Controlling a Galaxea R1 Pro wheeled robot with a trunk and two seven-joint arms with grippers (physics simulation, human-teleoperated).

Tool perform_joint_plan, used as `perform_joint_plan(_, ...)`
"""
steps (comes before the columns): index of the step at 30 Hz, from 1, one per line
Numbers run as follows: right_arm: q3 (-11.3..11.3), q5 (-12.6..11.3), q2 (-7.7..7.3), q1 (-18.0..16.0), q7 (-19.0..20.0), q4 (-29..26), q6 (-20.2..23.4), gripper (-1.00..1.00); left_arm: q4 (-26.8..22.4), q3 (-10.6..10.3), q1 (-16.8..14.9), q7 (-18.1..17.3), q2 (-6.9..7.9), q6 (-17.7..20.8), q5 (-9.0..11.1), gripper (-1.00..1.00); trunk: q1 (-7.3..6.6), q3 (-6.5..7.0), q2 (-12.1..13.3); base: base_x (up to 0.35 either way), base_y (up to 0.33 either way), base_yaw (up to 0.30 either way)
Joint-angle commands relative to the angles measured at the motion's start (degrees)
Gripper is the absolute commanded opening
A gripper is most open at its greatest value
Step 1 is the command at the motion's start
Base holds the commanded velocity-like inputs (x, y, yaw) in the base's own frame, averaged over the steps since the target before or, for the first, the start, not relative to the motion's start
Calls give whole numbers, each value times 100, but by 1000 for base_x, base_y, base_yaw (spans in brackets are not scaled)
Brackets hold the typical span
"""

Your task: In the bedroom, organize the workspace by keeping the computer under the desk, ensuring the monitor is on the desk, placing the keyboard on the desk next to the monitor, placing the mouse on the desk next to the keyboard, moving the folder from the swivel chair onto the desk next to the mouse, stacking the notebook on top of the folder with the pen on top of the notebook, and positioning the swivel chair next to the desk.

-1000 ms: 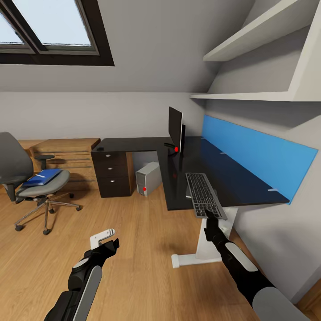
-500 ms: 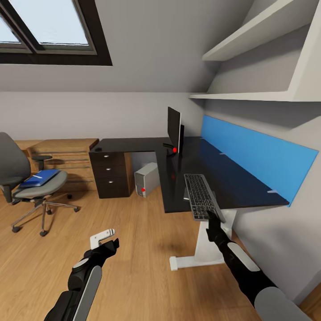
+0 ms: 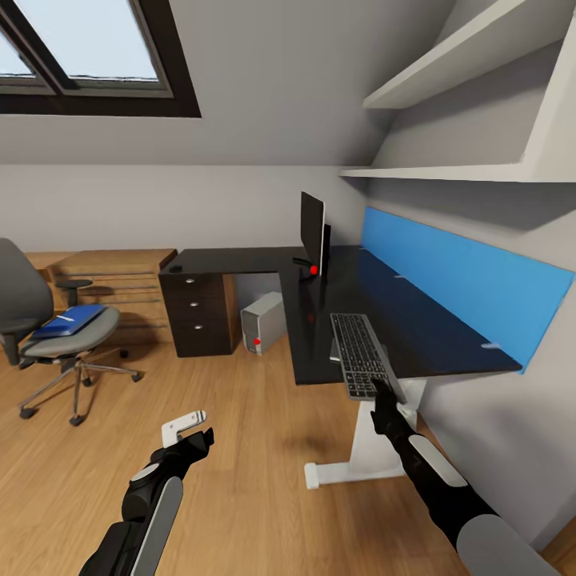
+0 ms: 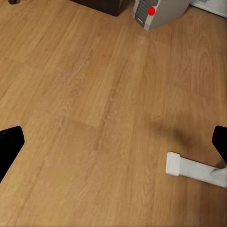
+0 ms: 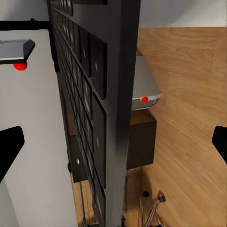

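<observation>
Our right gripper [image 3: 382, 390] is at the near end of the keyboard [image 3: 362, 353], its fingers wide open around that end. The keyboard lies along the desk's [image 3: 416, 332] near edge, its near end jutting past that edge over the floor. In the right wrist view the keyboard [image 5: 97, 109] runs edge-on between the dark fingertips [image 5: 9, 146].

Further back on the same desk wing, toward the inner corner, the monitor [image 3: 313, 226] stands upright, edge-on to us. A blue panel [image 3: 464, 284] lines the desk's wall edge; white shelves [image 3: 472, 104] hang above. The computer [image 3: 264, 322] sits on the floor under the desk, beside the dark drawer unit [image 3: 200, 314].

Our left gripper [image 3: 186, 426] hangs over bare wood floor [image 3: 240, 448], well apart from the desk, fingers spread wide, holding nothing. The left wrist view shows the computer [image 4: 158, 10] and the white desk foot [image 4: 191, 168].

The swivel chair [image 3: 48, 320] stands well apart from the desk, by the left wall side, with the blue folder [image 3: 74, 318] on its seat. Between chair and desk only open floor.
</observation>
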Motion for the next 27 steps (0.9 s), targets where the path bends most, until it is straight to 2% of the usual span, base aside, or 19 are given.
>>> perform_joint_plan(1,31,-59,-8,-5,1,-1,-24,100,-7,-6,-4,55,0,14,60,100,1,-6,-3,95,9,0)
perform_joint_plan(26,31,-59,-8,-5,-18,0,-23,100,-7,-6,-4,64,0,17,69,100,1,-6,-3,32,22,0)
perform_joint_plan(27,31,-59,-8,-5,-25,-2,-21,-100,-7,-6,-4,64,0,17,69,100,1,-6,-3,2,2,0)
